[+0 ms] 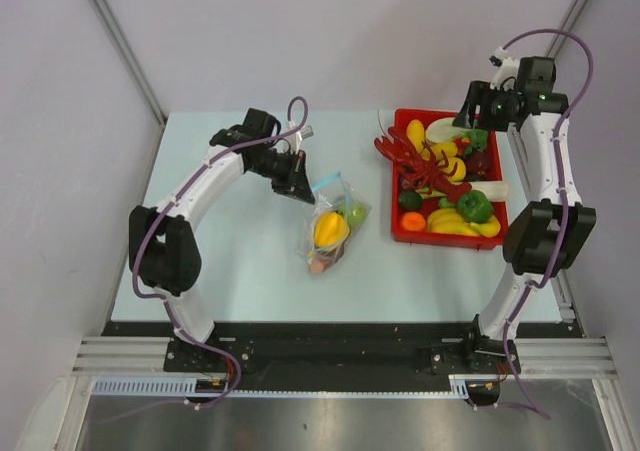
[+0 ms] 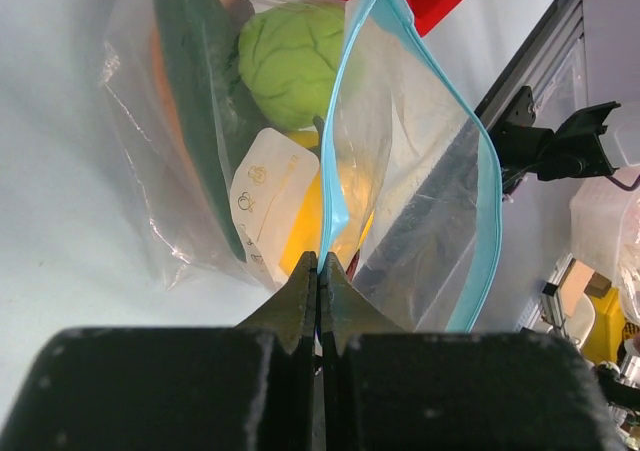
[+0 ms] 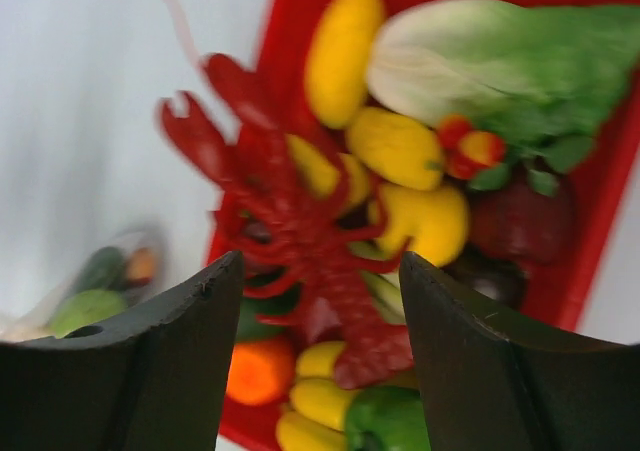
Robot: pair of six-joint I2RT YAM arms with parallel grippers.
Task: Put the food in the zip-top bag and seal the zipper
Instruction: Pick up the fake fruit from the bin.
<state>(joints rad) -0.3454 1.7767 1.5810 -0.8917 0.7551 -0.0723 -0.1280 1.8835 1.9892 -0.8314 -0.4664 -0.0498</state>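
Observation:
The clear zip-top bag (image 1: 333, 223) lies mid-table with food inside: a yellow pepper (image 1: 330, 228), a green round fruit (image 2: 292, 59) and a dark green cucumber (image 2: 200, 81). My left gripper (image 2: 319, 259) is shut on the bag's light blue zipper (image 2: 336, 161) at one end of the mouth. The other lip of the zipper (image 2: 480, 171) bows away, so the mouth gapes. My right gripper (image 3: 320, 261) stands open with nothing between its fingers, high above the red tray (image 1: 400, 233), over a red toy lobster (image 3: 300, 221).
The red tray at the right holds several more toys: a lettuce (image 3: 500, 61), yellow fruits (image 3: 345, 41), an orange ball (image 3: 262, 369) and a green pepper (image 1: 473, 206). The table's (image 1: 230, 261) near edge meets the arms' bases.

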